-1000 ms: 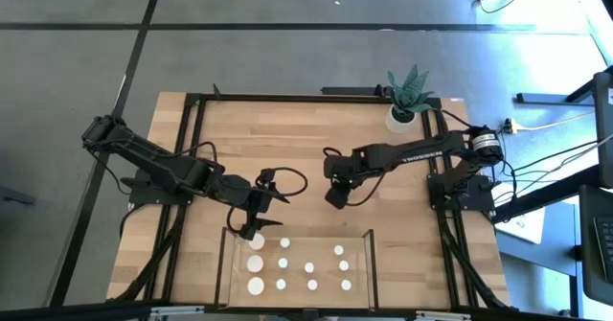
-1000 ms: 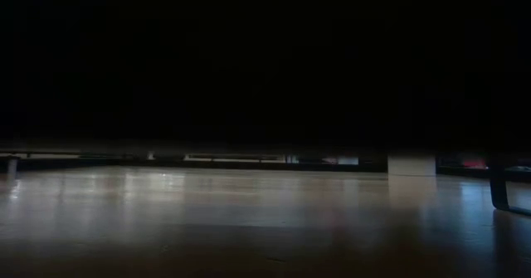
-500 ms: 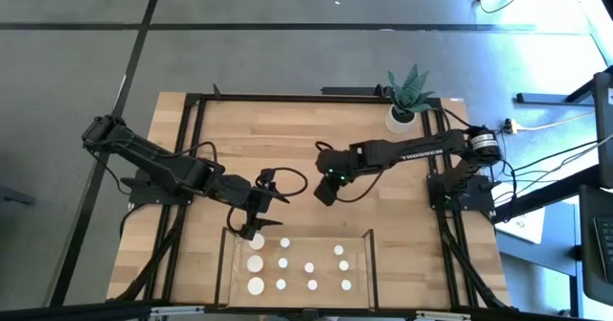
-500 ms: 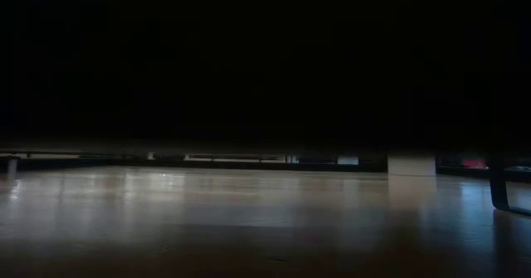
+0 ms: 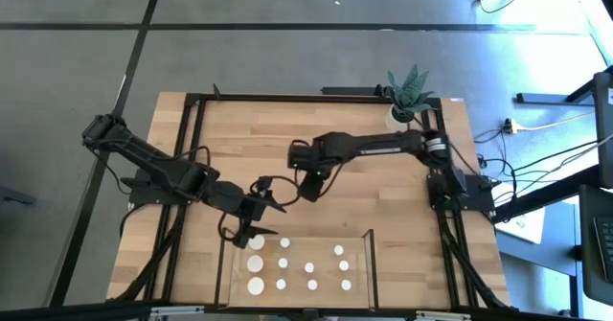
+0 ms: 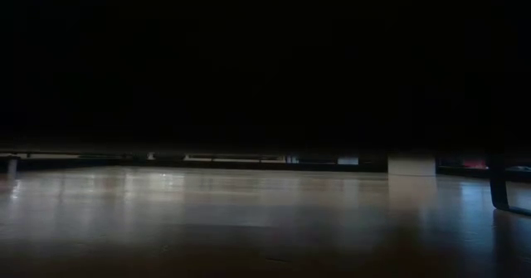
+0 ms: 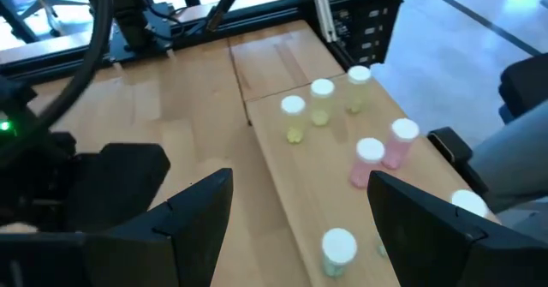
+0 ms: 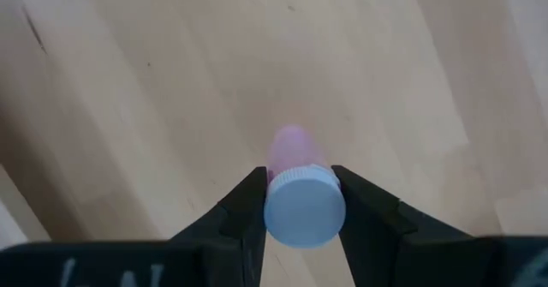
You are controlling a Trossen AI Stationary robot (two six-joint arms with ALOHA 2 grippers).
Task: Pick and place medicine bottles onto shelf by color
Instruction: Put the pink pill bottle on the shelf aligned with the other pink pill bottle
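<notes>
Over the table's middle: the right gripper (image 5: 308,191) hung above bare wood, its dark fingers (image 8: 244,203) pinching a pink bottle (image 8: 298,193) by the round white cap; the translucent pink body pointed away from the wrist camera.
At the shelf's far left corner: the left gripper (image 5: 253,227) hovered with its two wedge-shaped black fingers (image 7: 193,218) spread apart and nothing between them.
Shelf: the shelf (image 5: 326,249), a rectangular pale-wood board with thin dark bars on its short sides, lay at the near edge of the table (image 5: 239,129).
Bottles on the shelf: the medicine bottles (image 5: 283,263) stood upright in loose rows, showing from above as small white discs; three on the left were wider.
Bottle colours: in the left wrist view, yellowish-green bodies (image 7: 321,105) stood in one group and two pink ones (image 7: 368,162) just beside each other.
Tabletop: light planks with visible grain and seams, framed by black metal rails.
Far right corner: a white plant pot (image 5: 402,117) with a spiky green plant.
Low view: too dark to tell anything beyond the glossy wood surface.
</notes>
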